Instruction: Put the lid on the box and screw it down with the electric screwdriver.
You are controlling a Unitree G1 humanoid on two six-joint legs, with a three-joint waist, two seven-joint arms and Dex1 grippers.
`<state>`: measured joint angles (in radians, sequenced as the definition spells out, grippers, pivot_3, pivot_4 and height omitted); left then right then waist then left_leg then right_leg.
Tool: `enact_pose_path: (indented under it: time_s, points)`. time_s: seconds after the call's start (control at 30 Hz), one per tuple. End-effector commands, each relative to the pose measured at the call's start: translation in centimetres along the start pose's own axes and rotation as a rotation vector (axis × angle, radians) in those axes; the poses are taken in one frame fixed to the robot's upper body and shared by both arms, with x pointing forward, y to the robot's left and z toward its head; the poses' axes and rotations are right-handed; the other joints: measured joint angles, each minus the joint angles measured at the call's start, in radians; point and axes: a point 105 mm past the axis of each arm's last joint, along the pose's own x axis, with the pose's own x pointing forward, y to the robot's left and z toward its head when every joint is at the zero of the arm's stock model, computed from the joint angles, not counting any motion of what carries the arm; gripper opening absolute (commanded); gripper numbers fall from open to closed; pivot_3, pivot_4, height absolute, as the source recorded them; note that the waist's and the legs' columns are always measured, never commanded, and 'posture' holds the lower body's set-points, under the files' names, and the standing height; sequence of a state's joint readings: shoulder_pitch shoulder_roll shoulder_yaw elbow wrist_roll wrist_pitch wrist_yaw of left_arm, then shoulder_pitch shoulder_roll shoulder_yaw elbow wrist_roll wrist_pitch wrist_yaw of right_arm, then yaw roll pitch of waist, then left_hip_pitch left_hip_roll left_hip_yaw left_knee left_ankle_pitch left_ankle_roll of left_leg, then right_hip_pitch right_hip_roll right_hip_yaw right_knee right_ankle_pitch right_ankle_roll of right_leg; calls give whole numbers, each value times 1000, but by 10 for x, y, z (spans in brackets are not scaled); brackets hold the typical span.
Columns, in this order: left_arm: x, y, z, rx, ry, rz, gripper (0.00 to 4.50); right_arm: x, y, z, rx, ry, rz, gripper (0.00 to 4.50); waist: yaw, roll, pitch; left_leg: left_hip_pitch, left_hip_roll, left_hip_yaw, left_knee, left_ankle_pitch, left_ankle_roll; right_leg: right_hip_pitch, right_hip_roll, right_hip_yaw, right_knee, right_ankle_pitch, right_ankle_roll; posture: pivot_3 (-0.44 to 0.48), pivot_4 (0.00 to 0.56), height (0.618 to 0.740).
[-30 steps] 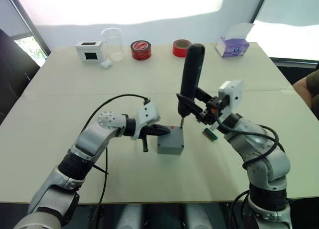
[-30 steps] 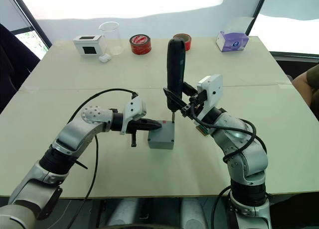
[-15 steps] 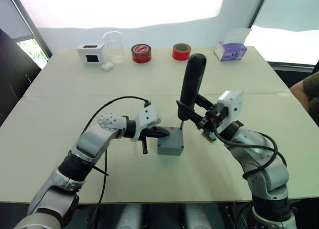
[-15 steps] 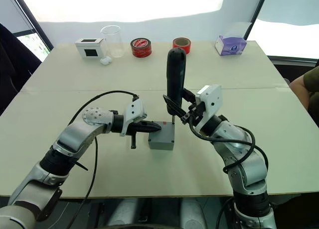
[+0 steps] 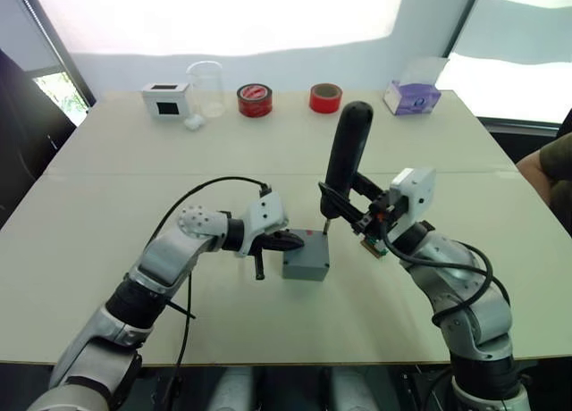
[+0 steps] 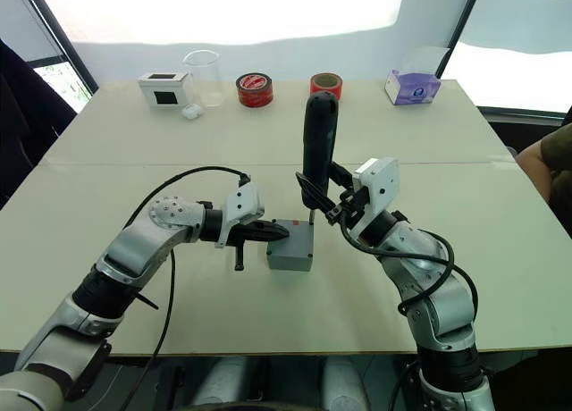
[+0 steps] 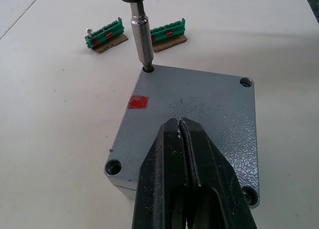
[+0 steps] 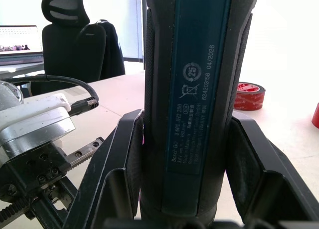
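Right gripper (image 8: 192,189) clamps the thick black cylindrical electric screwdriver (image 5: 344,161) upright, metal bit seated in the far right corner screw hole of the square grey plastic lid (image 7: 199,109), while the closed left gripper (image 7: 185,134) presses it onto the grey box (image 5: 305,266) mid-table against twisting.

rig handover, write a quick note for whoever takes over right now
Left gripper: shut, pressing down on the lid.
Right gripper: shut on the electric screwdriver, held upright.
Lid sits on the box mid-table; the bit is in the corner hole nearest the red mark.
Done: lid placed, first corner engaged.
Left: whether that screw is tight cannot be seen; the other three corner holes remain.
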<state>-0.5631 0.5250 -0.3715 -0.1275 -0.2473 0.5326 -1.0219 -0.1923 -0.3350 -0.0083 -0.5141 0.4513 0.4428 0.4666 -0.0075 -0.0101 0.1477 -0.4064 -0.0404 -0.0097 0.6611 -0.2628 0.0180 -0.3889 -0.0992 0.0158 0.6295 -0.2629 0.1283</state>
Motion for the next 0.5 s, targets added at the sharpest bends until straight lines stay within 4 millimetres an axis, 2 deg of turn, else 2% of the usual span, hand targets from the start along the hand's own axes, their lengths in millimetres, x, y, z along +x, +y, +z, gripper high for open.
enact_pose_path:
  time_s: [0.03,0.5]
  points:
    - [3,-4,-7,-4,27,-16,0,-9,-6,-44,64,172,-40,1796,0,0,0,0,0,0,0,0,0,0,0,0,0,0,0,0,150,740]
    - [4,-3,-8,-6,27,-13,0,-8,-7,-40,42,165,-28,1796,4,0,-1,0,0,-1,0,-1,0,-1,-4,0,-1,-2,-4,0,150,740]
